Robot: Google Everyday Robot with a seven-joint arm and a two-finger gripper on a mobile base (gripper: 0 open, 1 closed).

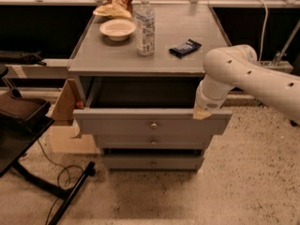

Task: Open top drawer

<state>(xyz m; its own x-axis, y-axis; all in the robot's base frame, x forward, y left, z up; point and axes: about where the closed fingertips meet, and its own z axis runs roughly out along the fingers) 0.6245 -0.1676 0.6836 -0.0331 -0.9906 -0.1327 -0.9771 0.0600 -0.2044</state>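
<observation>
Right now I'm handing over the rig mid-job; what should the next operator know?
Gripper: at the right end of the top drawer, on the upper edge of its front panel. Whether it grips the panel cannot be told.
Top drawer: pulled well out from under the tabletop, grey inside showing.
Two lower drawers: set further back.
Done: the drawer looks open.
Left: probably only lifting the gripper off and backing the arm away.

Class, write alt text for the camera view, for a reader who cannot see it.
The top drawer of a grey cabinet stands pulled open, the robot's gripper at the right end of its front edge. On top sit a white bowl, a water bottle and a dark snack packet.
</observation>
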